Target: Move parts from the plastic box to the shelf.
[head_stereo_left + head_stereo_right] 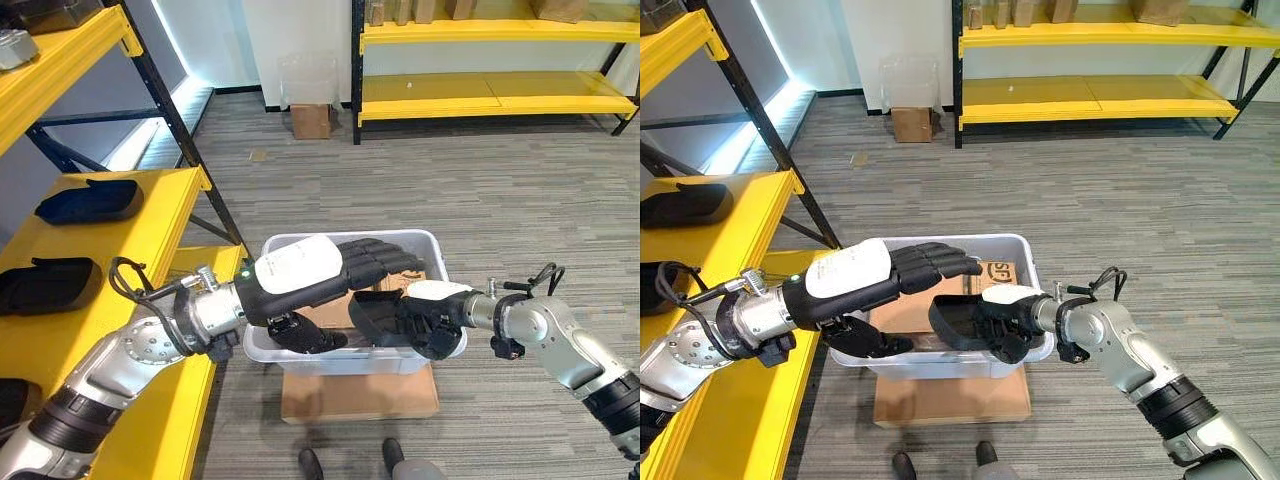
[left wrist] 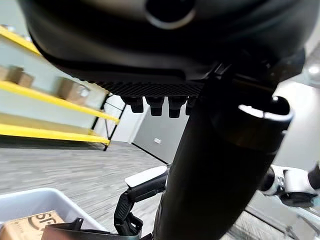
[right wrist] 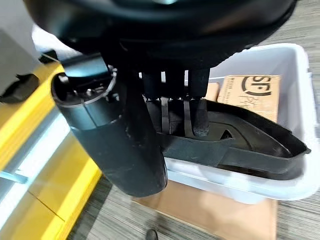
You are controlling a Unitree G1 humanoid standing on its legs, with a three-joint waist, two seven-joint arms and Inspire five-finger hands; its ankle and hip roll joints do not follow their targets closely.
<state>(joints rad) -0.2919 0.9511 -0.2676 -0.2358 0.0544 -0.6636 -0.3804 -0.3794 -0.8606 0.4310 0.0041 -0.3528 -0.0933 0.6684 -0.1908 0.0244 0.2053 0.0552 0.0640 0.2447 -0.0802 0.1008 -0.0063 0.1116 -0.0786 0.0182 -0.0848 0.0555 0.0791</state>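
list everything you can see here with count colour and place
plastic box: one, white, on the floor in front of the robot
cardboard sheet: one, brown, under the plastic box
part: one, black, at the box's near rim, held by the right hand
parts on the shelf: two fully seen, black, on the yellow shelf at left
cardboard box: one, brown, on the floor by the far wall
far shelf: one, yellow, along the far wall
left hand: dark, fingers straight, over the box
right hand: dark, curled round the part

Head stereo downward; wrist cameras close.
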